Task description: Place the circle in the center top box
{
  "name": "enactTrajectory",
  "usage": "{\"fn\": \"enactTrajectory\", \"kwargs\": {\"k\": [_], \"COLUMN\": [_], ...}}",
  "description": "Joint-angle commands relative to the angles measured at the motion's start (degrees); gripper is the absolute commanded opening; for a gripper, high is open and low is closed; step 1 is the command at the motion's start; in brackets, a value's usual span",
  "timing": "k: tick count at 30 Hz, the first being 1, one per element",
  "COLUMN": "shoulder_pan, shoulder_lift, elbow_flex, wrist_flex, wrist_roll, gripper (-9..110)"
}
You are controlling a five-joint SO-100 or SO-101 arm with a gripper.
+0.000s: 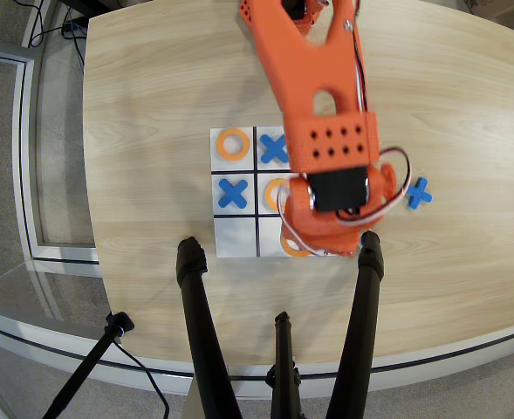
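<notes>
Ring peeks from under arm at 6 o'clock of board, over bottom-middle cell, likely carried there for placing. Gripper hidden under the wrist; finger spread and grip can't be told.

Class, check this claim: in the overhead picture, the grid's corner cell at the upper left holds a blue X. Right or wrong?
Wrong. The overhead view shows an orange ring in that upper-left corner cell of the grid; a blue X lies in the cell just below it.
</notes>
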Motion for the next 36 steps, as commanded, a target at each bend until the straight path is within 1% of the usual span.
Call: {"fn": "enactTrajectory", "kwargs": {"k": [1,6,13,22,36], "shoulder_pan": [0.26,1.67,2.9,3.87,3.78], "shoulder_lift": [-5.27,-11.25,-16.0,-19.6,-26.46], "elbow_flex": [-6.42,-10.02,-10.28,-10.9,-17.4], "wrist_flex": [0.26,0.26,-0.97,-3.08,-2.99], "wrist_roll": [0.35,0.44,0.26,0.09,0.44], "gripper": [0,0,0,0,0]}}
